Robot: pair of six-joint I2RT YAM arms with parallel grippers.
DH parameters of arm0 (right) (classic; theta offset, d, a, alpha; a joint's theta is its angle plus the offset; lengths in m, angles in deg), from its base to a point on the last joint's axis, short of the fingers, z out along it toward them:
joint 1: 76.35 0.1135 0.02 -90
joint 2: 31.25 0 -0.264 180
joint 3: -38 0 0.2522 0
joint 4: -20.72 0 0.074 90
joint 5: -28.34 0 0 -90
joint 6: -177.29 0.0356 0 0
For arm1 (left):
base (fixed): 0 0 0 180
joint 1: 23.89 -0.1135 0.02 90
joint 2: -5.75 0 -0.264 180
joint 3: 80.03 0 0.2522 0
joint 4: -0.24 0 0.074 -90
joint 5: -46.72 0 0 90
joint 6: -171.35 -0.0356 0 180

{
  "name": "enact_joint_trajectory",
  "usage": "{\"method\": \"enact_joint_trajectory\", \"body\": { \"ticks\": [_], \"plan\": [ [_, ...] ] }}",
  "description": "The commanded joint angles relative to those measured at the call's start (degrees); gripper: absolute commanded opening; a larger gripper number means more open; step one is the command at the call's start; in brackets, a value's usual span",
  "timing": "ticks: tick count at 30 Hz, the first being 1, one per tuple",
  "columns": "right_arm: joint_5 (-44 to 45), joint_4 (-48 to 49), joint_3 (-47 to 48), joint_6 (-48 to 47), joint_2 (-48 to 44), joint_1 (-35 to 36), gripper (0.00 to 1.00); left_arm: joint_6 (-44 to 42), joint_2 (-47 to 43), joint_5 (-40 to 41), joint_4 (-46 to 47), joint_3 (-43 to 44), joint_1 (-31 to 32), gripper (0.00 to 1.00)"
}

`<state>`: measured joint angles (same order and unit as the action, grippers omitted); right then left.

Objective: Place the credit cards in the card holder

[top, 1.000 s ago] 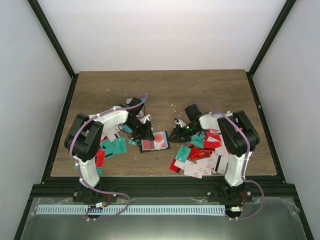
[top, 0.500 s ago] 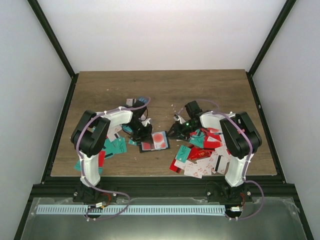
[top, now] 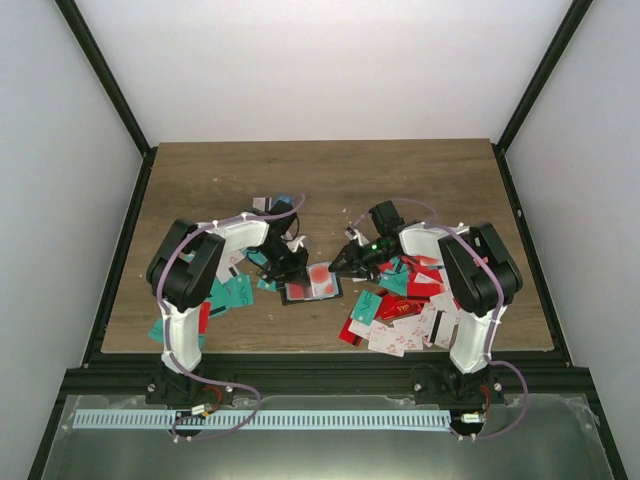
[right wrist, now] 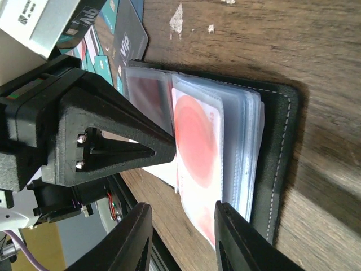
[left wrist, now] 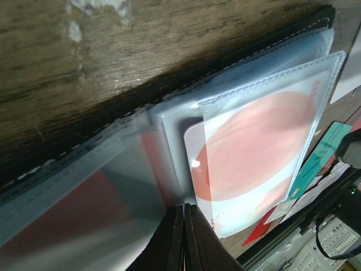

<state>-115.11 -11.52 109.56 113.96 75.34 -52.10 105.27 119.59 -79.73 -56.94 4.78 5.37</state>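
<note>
Both arms [top: 225, 240] bend inward, wrists low, tips nearly meeting. Left pincer [left wrist: 183, 210]: fingers pressed together. Right pincer [right wrist: 181, 223]: fingers spread apart.

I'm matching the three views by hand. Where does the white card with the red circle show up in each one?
Top external: the red-circle card lies mid-table, in the open card holder.
Left wrist: right of centre, the card partly under a clear sleeve.
Right wrist: centre, the card.
Shared landmark: the holder's black border.
</note>
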Motion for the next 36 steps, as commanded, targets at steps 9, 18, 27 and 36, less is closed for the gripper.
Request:
{"method": "enact_joint_trajectory", "body": {
  "ticks": [9,18,27,36],
  "plan": [
    [-1.9,1.6,1.3,-0.1,3.4,0.6,0.34,-0.9,2.5,0.7,0.6,1.0,0.8,0.04],
    [-2.7,1.9,1.6,-0.3,3.8,1.1,0.34,-0.8,3.2,0.9,0.7,1.5,1.2,0.04],
    [-3.2,1.4,2.4,-0.9,4.0,1.7,0.34,-1.0,3.7,0.7,0.7,1.5,1.4,0.04],
    [-3.8,0.5,3.5,-1.7,3.9,2.8,0.34,-1.1,3.9,0.5,0.9,1.6,1.5,0.04]
  ]
}}
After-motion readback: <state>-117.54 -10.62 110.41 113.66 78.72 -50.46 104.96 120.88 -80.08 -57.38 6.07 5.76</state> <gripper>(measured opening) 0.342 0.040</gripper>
